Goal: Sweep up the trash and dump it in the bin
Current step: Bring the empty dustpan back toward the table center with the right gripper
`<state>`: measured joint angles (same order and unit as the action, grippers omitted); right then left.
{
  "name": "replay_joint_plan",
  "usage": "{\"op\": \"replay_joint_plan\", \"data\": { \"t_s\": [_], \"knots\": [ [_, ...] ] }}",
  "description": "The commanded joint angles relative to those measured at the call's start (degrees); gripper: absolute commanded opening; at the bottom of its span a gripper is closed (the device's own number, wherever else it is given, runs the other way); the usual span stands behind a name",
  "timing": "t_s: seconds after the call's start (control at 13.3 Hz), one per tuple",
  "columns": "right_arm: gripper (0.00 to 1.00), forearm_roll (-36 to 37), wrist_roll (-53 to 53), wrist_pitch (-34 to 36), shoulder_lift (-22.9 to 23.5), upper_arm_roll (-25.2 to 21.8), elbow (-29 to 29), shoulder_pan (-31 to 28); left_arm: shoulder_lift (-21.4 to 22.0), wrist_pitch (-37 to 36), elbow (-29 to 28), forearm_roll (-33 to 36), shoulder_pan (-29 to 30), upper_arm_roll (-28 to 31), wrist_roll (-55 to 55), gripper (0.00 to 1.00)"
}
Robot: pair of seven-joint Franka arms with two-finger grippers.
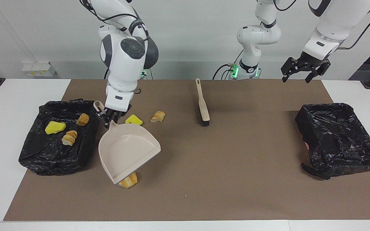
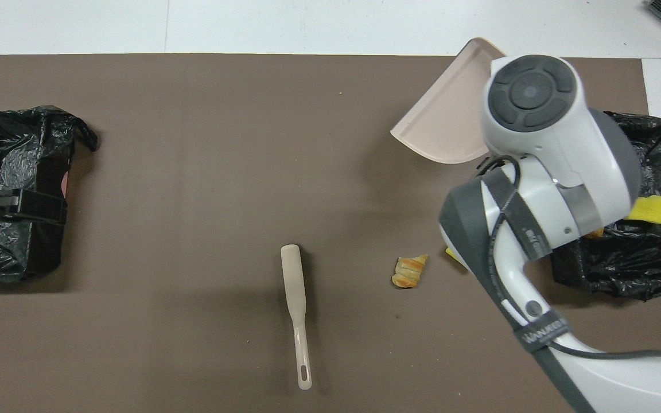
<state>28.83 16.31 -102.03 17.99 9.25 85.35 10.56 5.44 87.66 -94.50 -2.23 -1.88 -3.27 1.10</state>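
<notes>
Beige plastic dustpan (image 1: 127, 150) pinched by right gripper (image 1: 110, 116); left gripper (image 1: 303, 70) spread, waiting. Striped croissant piece (image 1: 128, 181) at dustpan's 6 o'clock could be crushed if lowered.

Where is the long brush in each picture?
Facing view: the brush lies on the brown mat near the middle, toward the robots, bristles pointing away from them.
Overhead view: the brush lies low in the middle, handle toward the robots.
Shared landmark: the bread piece lies beside it, toward the right arm's end of the table.
</notes>
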Motion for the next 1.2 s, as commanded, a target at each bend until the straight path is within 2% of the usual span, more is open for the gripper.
{"op": "replay_joint_plan", "data": {
  "t_s": [0.0, 0.3, 0.52, 0.75, 1.12],
  "knots": [
    [0.0, -2.5, -7.4, 3.8, 10.5, 0.1, -14.8, 2.5, 0.3, -0.6, 0.4, 0.9, 0.7, -0.5, -0.2, 1.0],
    [0.0, -9.0, -27.3, 3.2, 20.6, 1.6, -24.6, 7.2, 0.3, -0.6, 0.4, 0.9, 0.7, -0.5, -0.2, 1.0],
    [0.0, -9.7, -38.8, 3.0, 26.3, 1.8, -30.2, 13.6, 0.3, -0.6, 0.4, 0.9, 0.7, -0.5, -0.2, 1.0],
    [0.0, -14.1, -49.8, 1.7, 28.7, 1.9, -32.3, 17.9, 0.3, -0.6, 0.5, 0.9, 0.7, -0.5, -0.2, 1.0],
    [0.0, -16.2, -58.7, 0.9, 30.3, 2.5, -32.0, 20.9, 0.3, -0.6, 0.5, 0.9, 0.7, -0.5, -0.2, 1.0]
  ]
}}
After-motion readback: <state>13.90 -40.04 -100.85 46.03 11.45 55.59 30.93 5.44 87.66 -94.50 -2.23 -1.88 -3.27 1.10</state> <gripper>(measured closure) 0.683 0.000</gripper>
